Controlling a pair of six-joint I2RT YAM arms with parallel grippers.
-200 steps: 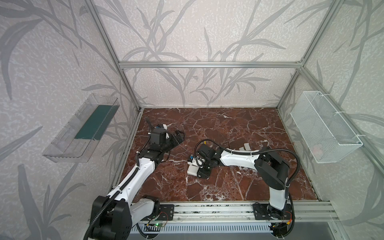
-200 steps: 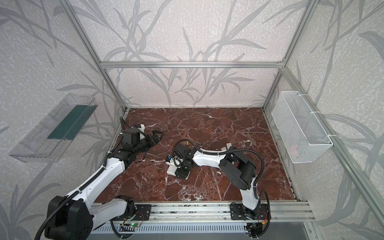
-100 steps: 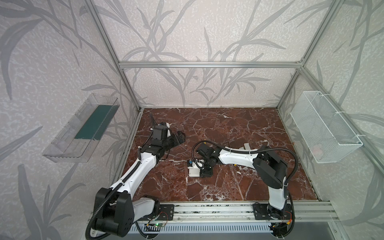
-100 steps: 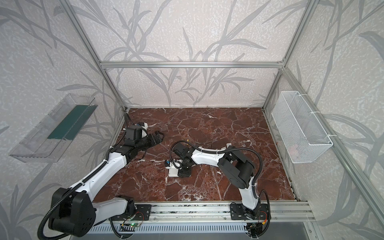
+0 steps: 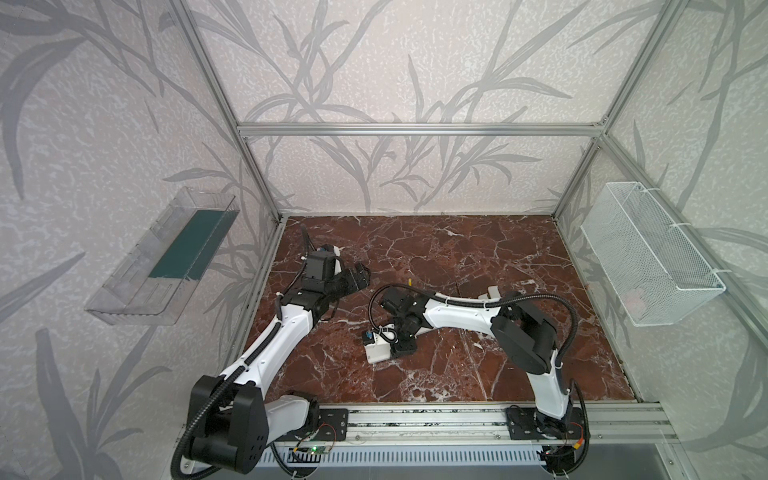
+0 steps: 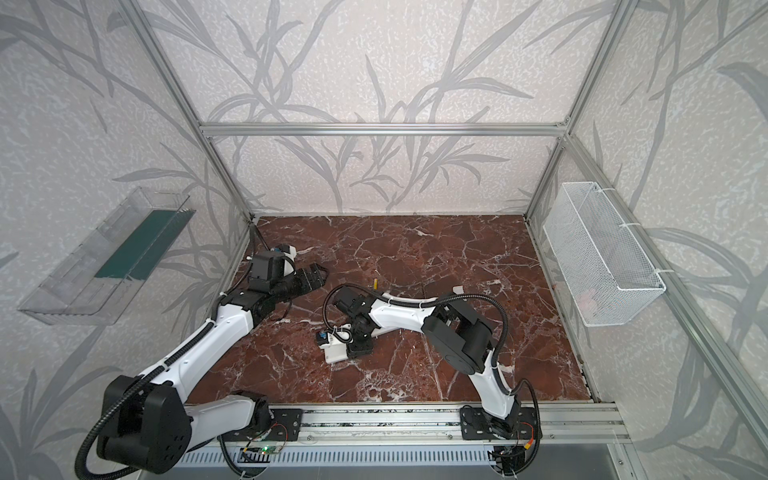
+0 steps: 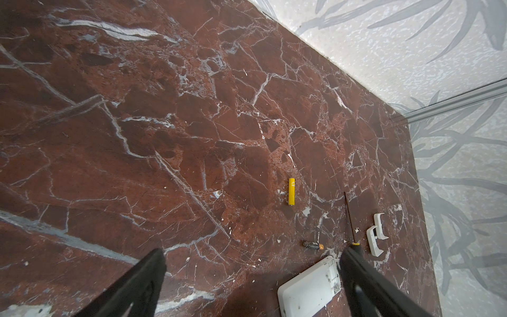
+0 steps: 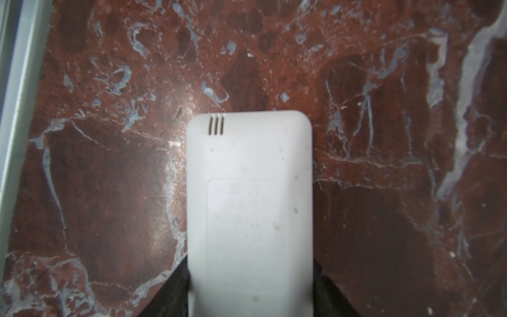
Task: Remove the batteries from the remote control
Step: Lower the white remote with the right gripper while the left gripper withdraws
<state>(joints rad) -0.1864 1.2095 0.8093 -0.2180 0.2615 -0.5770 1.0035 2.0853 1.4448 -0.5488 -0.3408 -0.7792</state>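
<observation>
My right gripper [image 8: 250, 271] is shut on the sides of a white remote control [image 8: 249, 178], which lies back-up on the marble floor [image 5: 457, 257] near the middle front [image 5: 376, 354]. Its battery end is hidden behind the fingers. A yellow battery [image 7: 291, 191] lies loose on the floor [image 5: 409, 282], and a dark cell with a gold end [image 7: 312, 245] lies closer. My left gripper [image 7: 252, 256] hovers wide open and empty at the left [image 5: 360, 276], pointing toward them. An opened white remote end [image 7: 310, 288] shows by its finger; I cannot tell whether it is the held one.
A thin screwdriver [image 7: 349, 216] and two white battery covers [image 7: 380, 226] lie beyond the batteries [image 5: 490, 293]. A clear bin [image 5: 166, 266] hangs on the left wall and a white wire basket [image 5: 648, 266] on the right wall. A metal rail [image 5: 415, 419] runs along the front.
The right arm has shifted a little left and swung the held remote slightly toward the front. The left gripper stays open, almost in place.
</observation>
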